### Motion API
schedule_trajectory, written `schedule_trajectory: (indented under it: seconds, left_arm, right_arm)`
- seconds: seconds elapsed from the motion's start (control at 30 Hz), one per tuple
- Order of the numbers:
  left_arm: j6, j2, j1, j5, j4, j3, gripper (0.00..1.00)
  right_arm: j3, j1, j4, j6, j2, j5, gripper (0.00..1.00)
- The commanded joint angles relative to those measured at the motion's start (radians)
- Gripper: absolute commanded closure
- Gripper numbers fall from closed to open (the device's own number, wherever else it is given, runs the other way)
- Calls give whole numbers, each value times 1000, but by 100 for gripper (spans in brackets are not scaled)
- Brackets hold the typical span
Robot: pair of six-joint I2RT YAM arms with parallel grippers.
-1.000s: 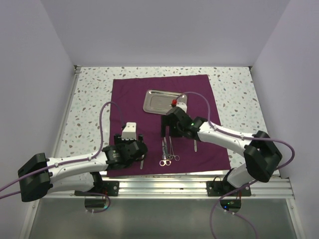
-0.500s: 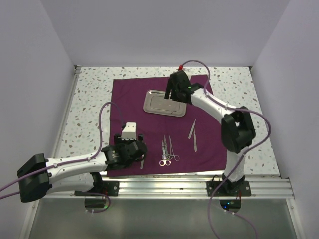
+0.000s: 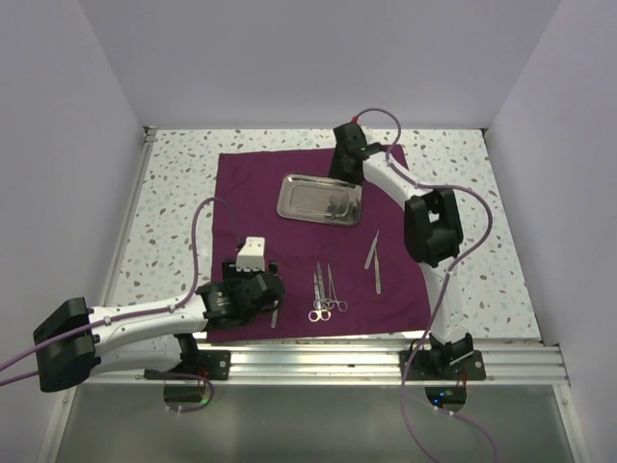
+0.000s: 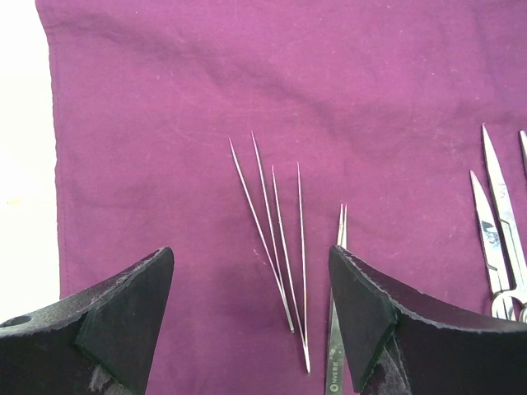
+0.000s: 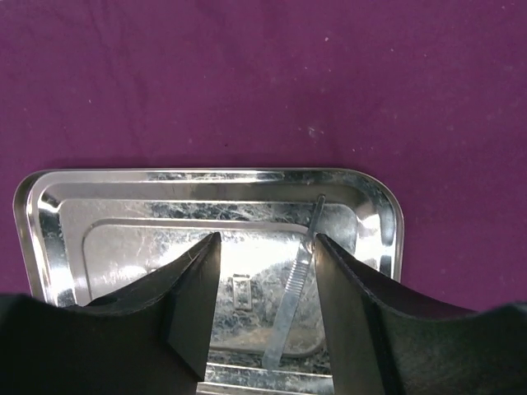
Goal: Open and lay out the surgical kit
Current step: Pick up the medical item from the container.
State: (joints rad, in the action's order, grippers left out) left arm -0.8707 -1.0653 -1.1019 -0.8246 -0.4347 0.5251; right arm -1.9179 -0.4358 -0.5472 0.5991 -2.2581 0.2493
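The dark purple cloth (image 3: 289, 174) lies spread flat on the table. The shiny steel tray (image 3: 320, 199) sits on its far middle. My right gripper (image 3: 345, 159) hovers over the tray's far edge. In the right wrist view it (image 5: 265, 247) is open over the tray (image 5: 99, 214), with a flat steel handle (image 5: 296, 300) lying in the tray between the fingers. Ring-handled scissors and forceps (image 3: 326, 294) and tweezers (image 3: 373, 258) lie on the cloth's near half. My left gripper (image 3: 253, 280) is open and empty above thin steel needles (image 4: 276, 247), with a tweezers tip (image 4: 339, 247) beside them.
The speckled table (image 3: 174, 193) shows around the cloth, with white walls on three sides. More scissor blades (image 4: 494, 239) lie at the right of the left wrist view. A metal rail (image 3: 328, 362) runs along the near edge by the arm bases.
My right arm has swung from the middle of the cloth near the scissors out to the tray and on to its far edge. The left arm has not moved.
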Motion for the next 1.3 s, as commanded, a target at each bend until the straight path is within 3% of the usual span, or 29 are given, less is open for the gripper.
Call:
schedule_trajectory:
  seconds: [0.0, 0.77, 0.97, 1.27]
  left_arm:
    - [13, 10, -4, -13, 39, -13, 20]
    - [27, -18, -6, -7, 54, -8, 20]
    - [22, -22, -4, -10, 45, -4, 20]
    - [32, -12, -6, -1, 50, -5, 20]
  right_arm:
    - [-78, -3, -37, -12, -44, -21, 48]
    - [-33, 42, -10, 19, -145, -44, 57]
    - [-186, 45, -86, 11, -259, -44, 66]
    - [-302, 46, -157, -15, -359, -70, 95]
